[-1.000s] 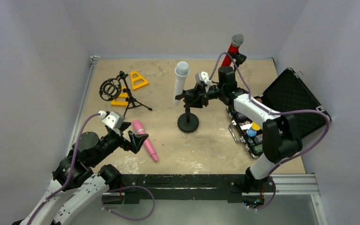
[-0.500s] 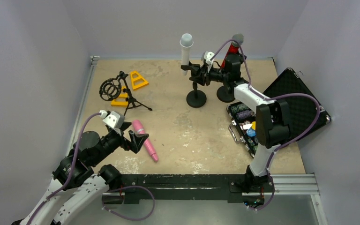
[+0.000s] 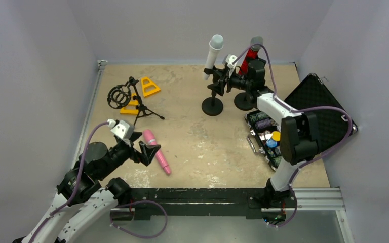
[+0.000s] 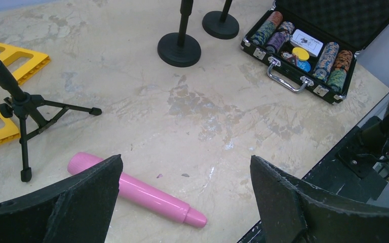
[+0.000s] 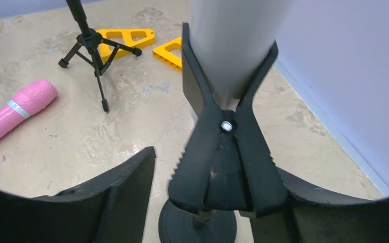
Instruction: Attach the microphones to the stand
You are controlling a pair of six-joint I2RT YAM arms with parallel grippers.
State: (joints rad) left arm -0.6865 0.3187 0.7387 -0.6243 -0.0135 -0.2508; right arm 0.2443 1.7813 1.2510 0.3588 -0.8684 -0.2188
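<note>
While my right jaws hang apart either side of the clip (image 5: pixel 223 152), the white microphone (image 3: pixel 212 56) sits clamped atop the stand (image 3: pixel 212 106); I should back off straight, brushing nothing. Well nearer than the stand, my left jaws gape over the pink microphone (image 4: pixel 137 190).

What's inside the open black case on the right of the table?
Rows of striped poker chips, a white card deck and loose yellow and blue chips fill the case. From above, the right arm covers part of it; anything beneath the chips is hidden.
</note>
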